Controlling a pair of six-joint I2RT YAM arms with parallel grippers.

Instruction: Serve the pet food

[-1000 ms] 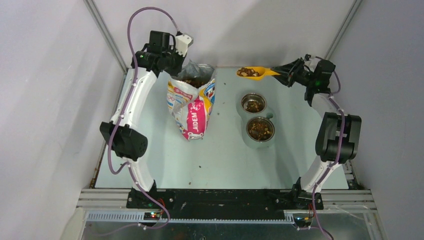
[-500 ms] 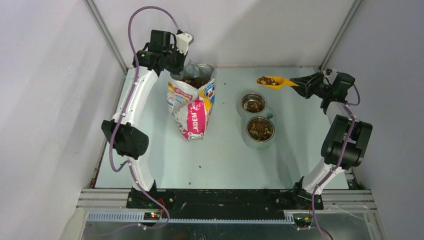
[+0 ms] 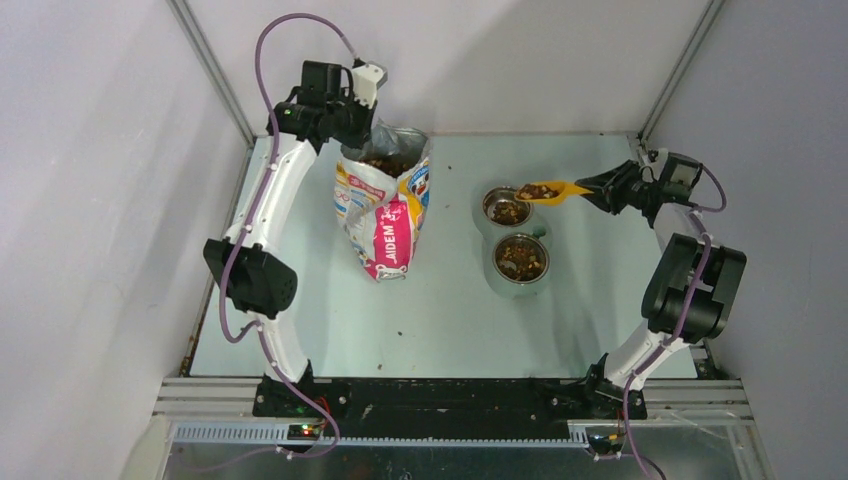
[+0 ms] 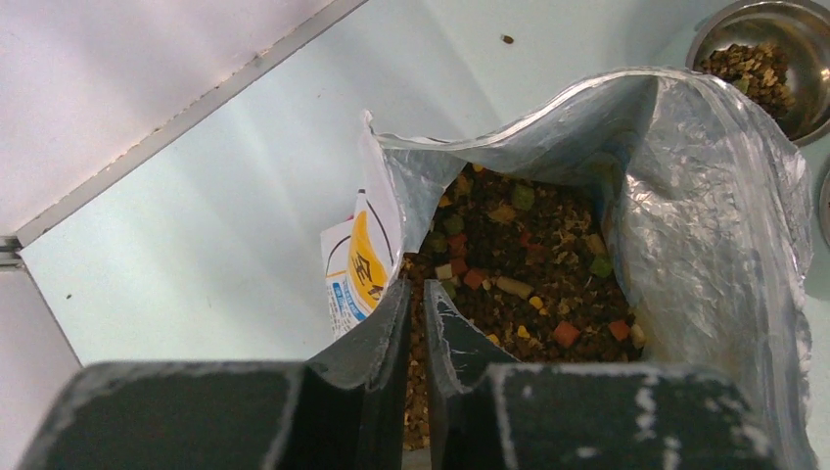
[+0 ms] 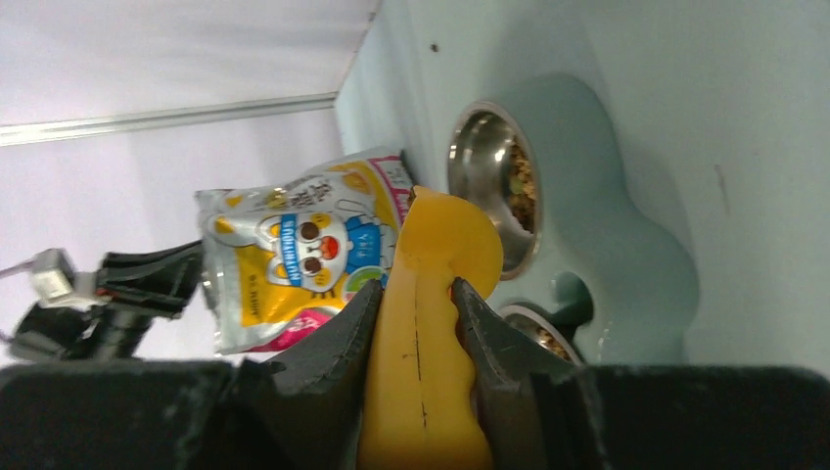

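right gripper (image 5: pixel 416 294): clamped on the handle of the yellow scoop (image 5: pixel 431 245), one finger on each side of it; in the top view it (image 3: pixel 600 187) sits to the right of the bowls.
left gripper (image 4: pixel 414 294): fingers almost together, pinching the rim of the bag (image 4: pixel 685 196) at its far edge.
scoop: held about level and loaded; in the top view its front end (image 3: pixel 545 190) overlaps the right rim of the far bowl (image 3: pixel 487 205).
pet food, look: small dry pellets, mostly dark brown, with red, orange, green and tan bits mixed in.
pet food, where: a heap in the scoop (image 3: pixel 537 190); a deep loose mass inside the open bag (image 4: pixel 519 264); a partial layer in the far bowl; a fuller layer in the near bowl (image 3: pixel 497 255); a few stray pellets on the table (image 3: pixel 450 320).
bag: upright, mouth open, silver inside, cartoon cat print outside; left of the bowls and apart from them.
bowls: two steel ones set in a single pale feeder, one behind the other.
change, scoop: half a second ago it hung behind the bowls and to their right; now it is closer to the arm bases, at the far bowl, load unspilled.
change, right arm: gripper lowered toward the far bowl.
change, left arm and bag: as before.
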